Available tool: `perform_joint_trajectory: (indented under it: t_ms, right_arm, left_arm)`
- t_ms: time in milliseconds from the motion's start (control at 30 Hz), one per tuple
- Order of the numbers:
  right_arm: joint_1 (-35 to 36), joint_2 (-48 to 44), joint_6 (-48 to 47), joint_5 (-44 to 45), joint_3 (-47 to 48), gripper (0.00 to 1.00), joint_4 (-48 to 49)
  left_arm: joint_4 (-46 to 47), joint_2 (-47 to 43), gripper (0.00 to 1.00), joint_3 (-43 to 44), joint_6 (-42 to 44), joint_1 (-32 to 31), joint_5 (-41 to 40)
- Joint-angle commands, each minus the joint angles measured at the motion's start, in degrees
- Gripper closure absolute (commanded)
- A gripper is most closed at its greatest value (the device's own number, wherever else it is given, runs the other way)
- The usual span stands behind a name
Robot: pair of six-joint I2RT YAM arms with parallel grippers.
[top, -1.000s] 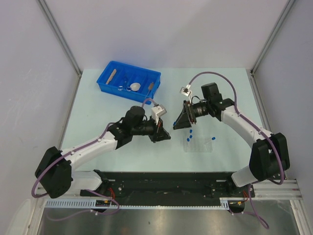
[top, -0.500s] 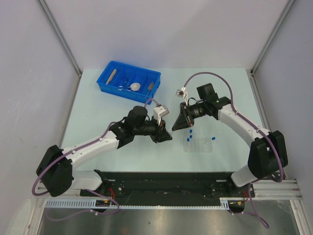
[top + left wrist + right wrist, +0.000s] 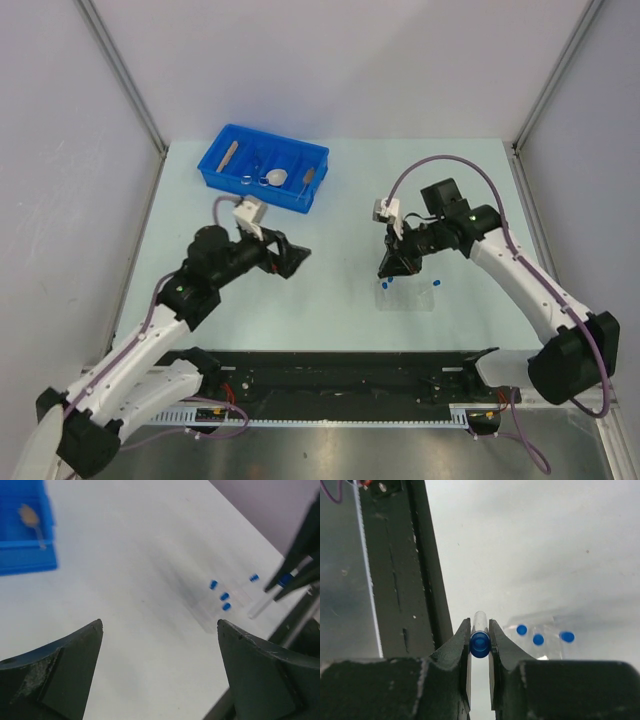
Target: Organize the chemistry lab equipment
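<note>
From above, the right jaws hung by the clear tube rack [image 3: 405,298] on the counter [image 3: 330,310]. At the left wrist, the left jaws stood spread, empty. At the right wrist, the right jaws pinched a blue-capped tube [image 3: 480,644] near the rack.

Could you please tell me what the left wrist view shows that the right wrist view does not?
Only the left wrist view shows the blue bin with a brown-handled tool inside, and the open left gripper. Both wrist views show the black rail. Both show the clear rack with blue-capped tubes, and the right gripper shut on one tube.
</note>
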Motion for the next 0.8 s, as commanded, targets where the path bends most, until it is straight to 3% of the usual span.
perform_joint_trajectory:
  t_ms: [0, 367, 767]
  right_arm:
    - [-1.04, -6.28, -8.85, 6.96, -2.89, 0.92, -4.46]
    - [-2.45, -11.83, -10.87, 10.86, -17.83, 0.90, 7.22]
    - [0.80, -7.79, -9.38, 10.23, -20.92, 0.89, 15.66]
  left_arm:
    - [-5.03, -5.72, 0.00, -1.29, -2.09, 7.47, 0.56]
    - [-5.66, -6.34, 0.00, -3.75, -3.94, 9.06, 1.01]
    - [-6.10, -6.70, 0.00, -4.55, -4.29, 9.06, 0.13]
